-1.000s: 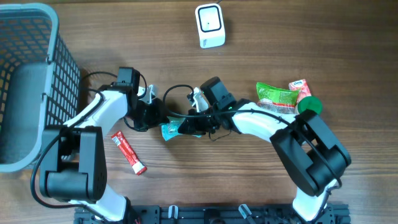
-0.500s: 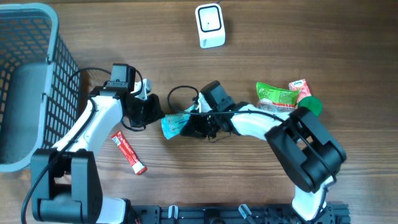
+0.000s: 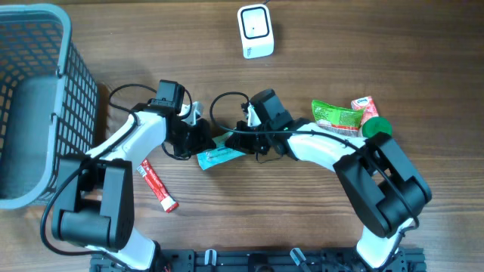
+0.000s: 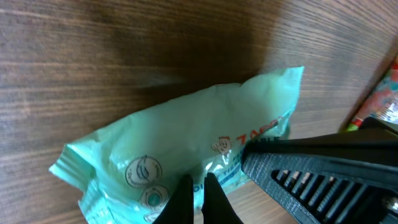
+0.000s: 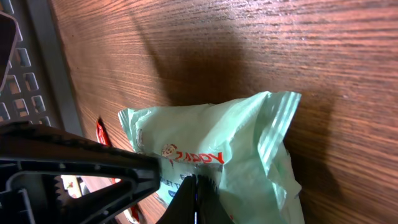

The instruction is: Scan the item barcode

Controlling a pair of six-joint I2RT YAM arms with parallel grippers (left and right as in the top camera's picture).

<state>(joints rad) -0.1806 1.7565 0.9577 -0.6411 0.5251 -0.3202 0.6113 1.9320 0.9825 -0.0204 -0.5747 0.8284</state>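
Note:
A mint-green tissue packet (image 3: 218, 156) with red lettering is held just above the wooden table between both arms. My left gripper (image 3: 203, 140) is shut on its left edge, and the thin film is pinched between the dark fingertips (image 4: 185, 194) in the left wrist view, where the packet (image 4: 186, 130) fills the middle. My right gripper (image 3: 245, 143) is shut on the packet's right side. In the right wrist view its jaws (image 5: 194, 186) press together on the packet (image 5: 236, 149). The white scanner (image 3: 255, 31) stands at the far edge. No barcode shows.
A grey mesh basket (image 3: 30, 113) takes up the far left. A red stick packet (image 3: 156, 185) lies near the left arm. At the right lie a green pouch (image 3: 336, 117), a pink carton (image 3: 364, 106) and a green-capped item (image 3: 376, 127).
My left gripper has swung right, back in against the packet. The packet has tipped from raised and tilted to lower and flatter, and the right gripper has shifted slightly right.

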